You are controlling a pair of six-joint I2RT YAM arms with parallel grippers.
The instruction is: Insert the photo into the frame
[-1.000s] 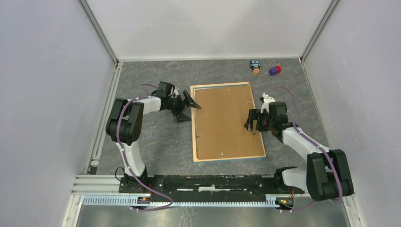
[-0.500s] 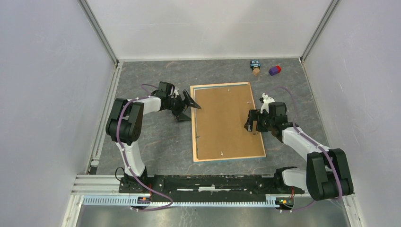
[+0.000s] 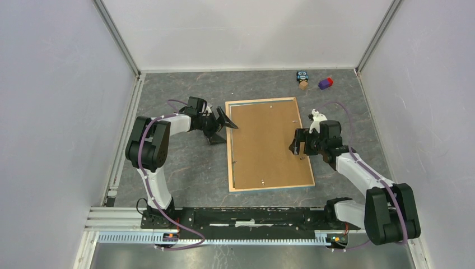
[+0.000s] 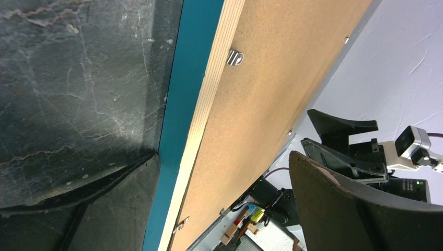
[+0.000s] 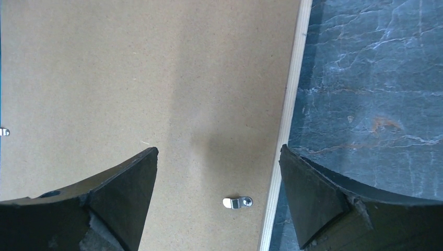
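Only the right arm (image 3: 358,168) has moved, its elbow swinging slightly outward while its jaws stay over the frame's right edge. The left arm (image 3: 168,124) is unchanged.

The frame (image 4: 183,104) lies face down mid-table, pale wood back up and the blue front edge against the table (image 5: 376,78). A brown backing board (image 5: 130,78) fills it. The photo shows in no view, so whether it already sits under the board cannot be told.

The right jaws are spread wide, straddling the frame's right border, with a small metal clip (image 5: 237,202) between them that reaches in over the board. The left jaws are also open and empty, low beside the frame's left edge near its far corner.

The step in hand looks like working the clips that hold the board. The next move probably calls for lowering one right fingertip onto that tiny flat tab and turning it, while the left jaws steady the frame so it does not slide.
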